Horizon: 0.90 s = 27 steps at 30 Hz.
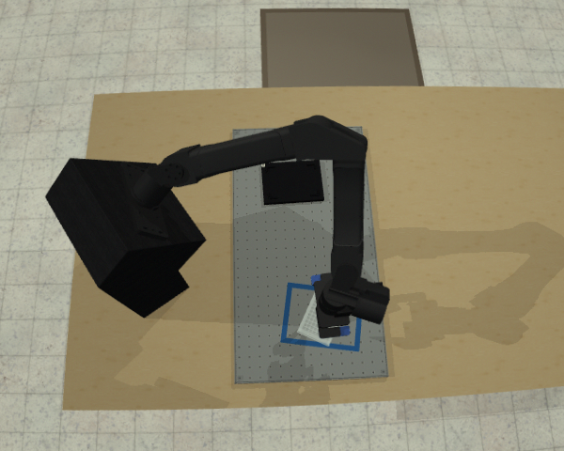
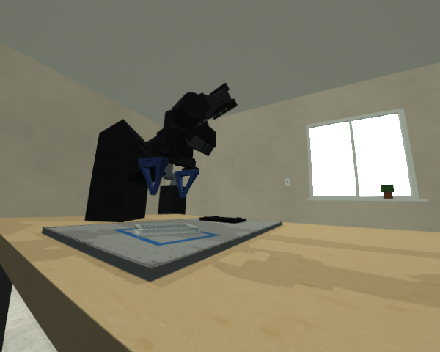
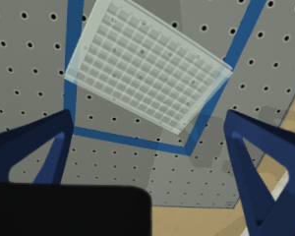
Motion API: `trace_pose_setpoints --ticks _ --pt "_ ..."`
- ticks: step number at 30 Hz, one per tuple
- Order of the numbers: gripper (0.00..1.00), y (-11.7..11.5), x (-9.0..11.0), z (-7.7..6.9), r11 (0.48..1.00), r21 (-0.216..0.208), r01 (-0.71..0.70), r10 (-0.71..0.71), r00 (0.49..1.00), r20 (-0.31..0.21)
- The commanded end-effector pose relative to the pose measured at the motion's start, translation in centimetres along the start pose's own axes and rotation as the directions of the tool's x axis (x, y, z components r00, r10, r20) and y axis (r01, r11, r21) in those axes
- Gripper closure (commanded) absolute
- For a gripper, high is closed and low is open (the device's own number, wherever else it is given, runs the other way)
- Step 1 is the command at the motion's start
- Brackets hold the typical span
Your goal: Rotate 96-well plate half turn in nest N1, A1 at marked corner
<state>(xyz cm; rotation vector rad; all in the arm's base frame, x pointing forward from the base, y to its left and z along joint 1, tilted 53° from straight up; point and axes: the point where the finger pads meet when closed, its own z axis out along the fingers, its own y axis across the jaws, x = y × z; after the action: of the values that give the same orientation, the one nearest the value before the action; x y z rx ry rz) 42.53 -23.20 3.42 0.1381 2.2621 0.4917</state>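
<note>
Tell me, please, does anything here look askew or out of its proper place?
Yes. The translucent white 96-well plate lies on the grey perforated deck, skewed to the blue taped outline, its corners overlapping the tape. The black plate nest stands without it. The blue-fingered gripper hangs open above the plate, holding nothing.

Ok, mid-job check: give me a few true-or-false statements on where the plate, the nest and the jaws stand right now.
1. The 96-well plate lies on the taped outline B1. True.
2. The gripper is clamped on the plate. False: its jaws are open, above the plate.
3. Nest N1 holds the plate. False: the nest holds no plate.
4. The plate sits square with the tape. False: it lies askew, one corner over the tape.
5. The plate rests flat on the deck. True.
</note>
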Motion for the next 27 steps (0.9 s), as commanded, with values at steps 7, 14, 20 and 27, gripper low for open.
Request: trace_pose_setpoints --ticks 7,14,20,27 --pt "0.00 -0.24 -0.13 -0.44 0.953 0.004 -0.304 0.304 0.953 0.007" --pt "0.00 -0.24 -0.13 -0.44 0.857 0.002 -0.516 0.516 0.857 0.008" --pt "0.00 -0.24 -0.13 -0.44 0.855 0.002 -0.519 0.519 0.855 0.008" --pt "0.00 -0.24 -0.13 -0.44 0.711 0.001 -0.703 0.703 0.711 0.008"
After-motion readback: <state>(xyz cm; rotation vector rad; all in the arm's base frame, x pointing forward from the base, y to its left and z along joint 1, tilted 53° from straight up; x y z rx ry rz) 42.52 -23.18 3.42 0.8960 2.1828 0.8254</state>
